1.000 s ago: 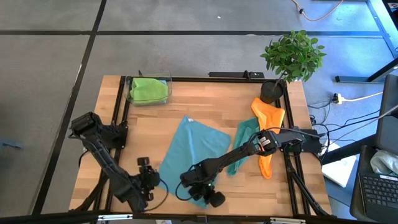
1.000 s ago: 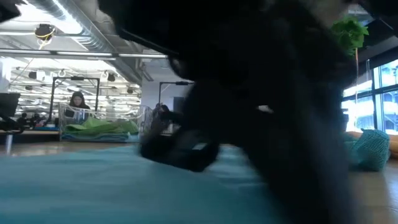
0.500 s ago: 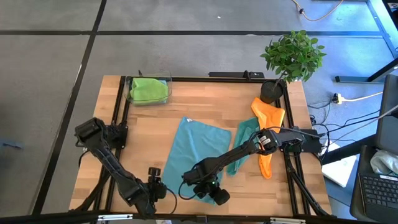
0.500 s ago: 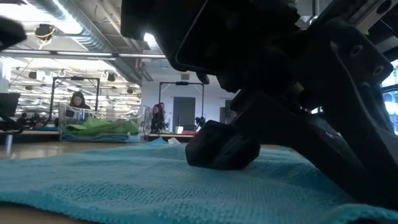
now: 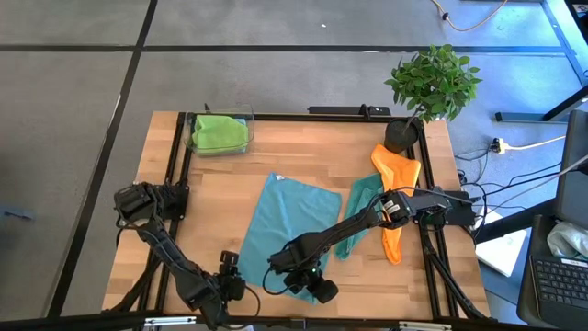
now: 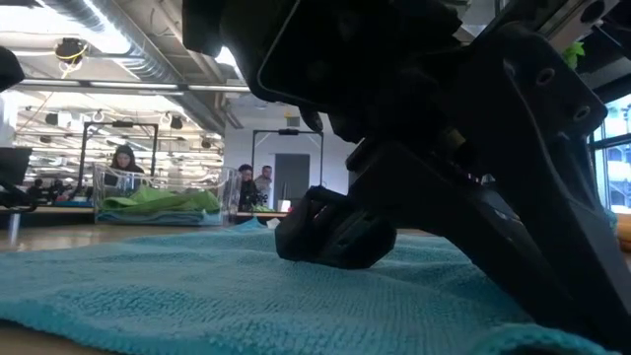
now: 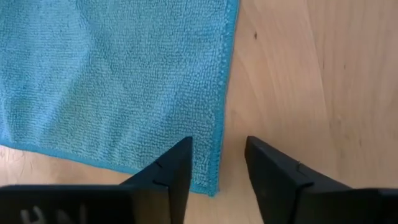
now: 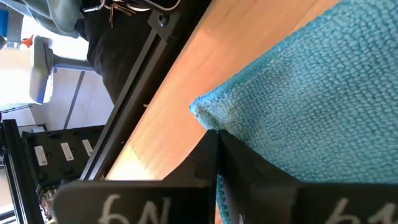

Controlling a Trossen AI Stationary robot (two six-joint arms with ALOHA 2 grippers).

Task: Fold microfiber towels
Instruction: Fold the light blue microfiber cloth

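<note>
Light wooden table (image 5: 303, 152) with soft blue fuzzy cloth (image 5: 287, 221). Right claw (image 8: 217, 140) pinching its corner; left claw (image 7: 217, 163) open beside. Person (image 6: 124, 160) only in low view.

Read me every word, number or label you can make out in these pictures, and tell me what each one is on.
"6N": white handwriting on the right gripper, in its wrist view; a second mark beside it is cut off at the picture's edge.
White marks on the left gripper: cut off, unreadable.
White labels on the dark rack beyond the table: too small to read.
Nothing is written on the blue towel.
</note>
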